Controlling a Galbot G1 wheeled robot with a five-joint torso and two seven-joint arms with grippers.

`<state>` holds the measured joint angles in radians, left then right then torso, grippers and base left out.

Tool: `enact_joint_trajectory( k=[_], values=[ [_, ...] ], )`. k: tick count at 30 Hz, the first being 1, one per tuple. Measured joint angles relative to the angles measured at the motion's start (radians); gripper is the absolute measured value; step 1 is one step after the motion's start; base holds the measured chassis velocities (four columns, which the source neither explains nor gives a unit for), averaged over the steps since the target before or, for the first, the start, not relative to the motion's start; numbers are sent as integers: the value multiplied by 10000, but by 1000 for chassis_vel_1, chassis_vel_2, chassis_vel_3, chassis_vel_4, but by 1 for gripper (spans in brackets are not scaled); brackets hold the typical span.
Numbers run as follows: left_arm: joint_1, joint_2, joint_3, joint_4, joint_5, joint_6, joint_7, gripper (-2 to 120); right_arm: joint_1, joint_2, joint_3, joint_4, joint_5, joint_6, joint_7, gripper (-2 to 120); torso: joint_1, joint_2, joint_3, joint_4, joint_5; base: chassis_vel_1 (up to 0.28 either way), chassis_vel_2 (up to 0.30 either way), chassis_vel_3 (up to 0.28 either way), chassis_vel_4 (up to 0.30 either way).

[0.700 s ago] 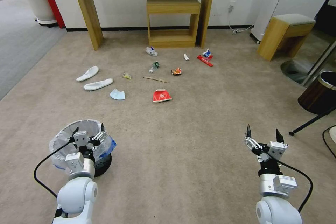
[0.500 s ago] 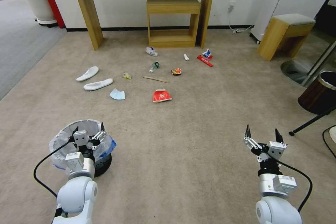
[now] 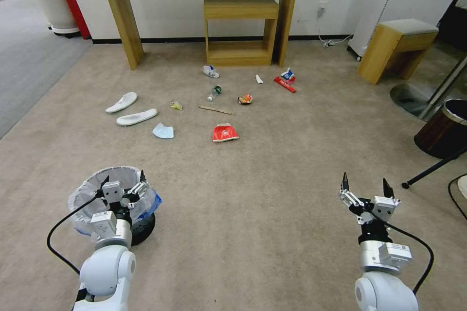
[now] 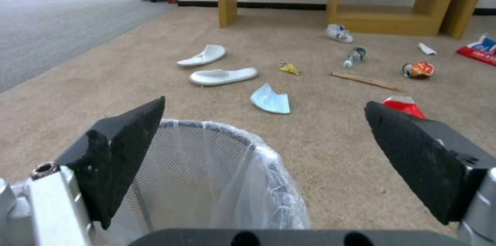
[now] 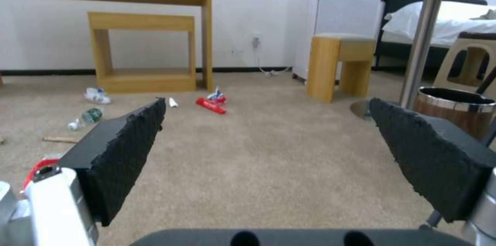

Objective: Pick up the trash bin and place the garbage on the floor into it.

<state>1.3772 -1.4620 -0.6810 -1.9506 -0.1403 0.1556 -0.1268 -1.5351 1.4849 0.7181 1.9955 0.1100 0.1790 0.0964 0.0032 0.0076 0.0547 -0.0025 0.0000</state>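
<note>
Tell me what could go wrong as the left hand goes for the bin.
The open left hand hovers over the bin rim; closing on the loose bag alone could slip or tear it. A one-sided grip might tip the bin. The litter, like the bowl, lies well ahead on the floor.

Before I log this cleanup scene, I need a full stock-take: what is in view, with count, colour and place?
trash bin: 1, black, whitish liner, near left
slippers: 2, white, left carpet
face mask: 1, blue
paper bowl: 1, red, centre
wooden stick: 1
bottle: 1, green label
wood-grain bin: 1, dark brown, right
floor: beige carpet
left gripper: open, over the trash bin
right gripper: open, above bare floor
</note>
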Motion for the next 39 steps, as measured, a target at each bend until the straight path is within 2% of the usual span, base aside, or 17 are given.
enact_joint_trajectory(
  k=[39],
  values=[
    [310,-158,4,-196,291,-120,-5,100,-47,-6,109,70,-475,-45,223,100,-1,0,0,0,1,12,9,-11,-11]
  ],
)
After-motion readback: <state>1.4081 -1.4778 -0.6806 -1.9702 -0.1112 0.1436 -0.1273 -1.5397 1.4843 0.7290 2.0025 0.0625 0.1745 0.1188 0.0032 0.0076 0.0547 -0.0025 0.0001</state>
